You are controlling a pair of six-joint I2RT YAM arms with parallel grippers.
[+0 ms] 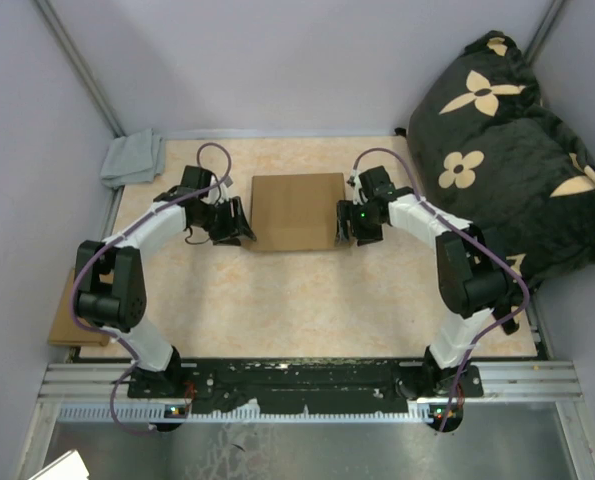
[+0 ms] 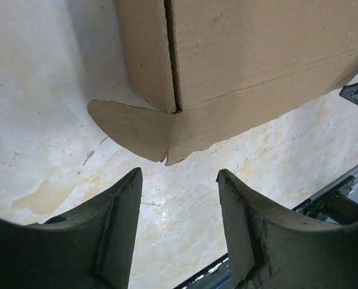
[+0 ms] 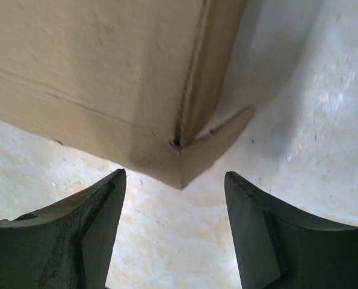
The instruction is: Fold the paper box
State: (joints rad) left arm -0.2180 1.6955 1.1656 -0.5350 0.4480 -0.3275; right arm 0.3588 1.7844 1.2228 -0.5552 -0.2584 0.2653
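Plainly, the trouble sits nearest us, at the near corners of the paper box (image 1: 297, 210). The left ear flap (image 2: 127, 126) pokes out flat onto the table (image 1: 307, 300), and the right ear flap (image 3: 227, 132) does the same on the other side. We judge that a gripper pushing in before these are tucked could crease or jam a flap and let the side wall spring open. Nothing pins the light box down, so a shove from one side alone could also slide or twist it. As for pose, both arms rise from their bases at the near edge, elbows out, and bend inward so their forearms point at each other across the box. The left gripper (image 2: 179, 174) hovers just beside the left near corner, fingers spread wide with nothing between them. The right gripper (image 3: 175, 174) mirrors it at the right near corner, equally spread and empty, and neither touches cardboard as far as we can tell. The box lies mid-table between them, its top panel down and looking closed. A smaller cardboard piece (image 1: 65, 325) rests off the table's left edge. Farther back, a grey cloth (image 1: 132, 158) lies at the far left corner and a dark flower-patterned cushion (image 1: 507, 150) at the far right.
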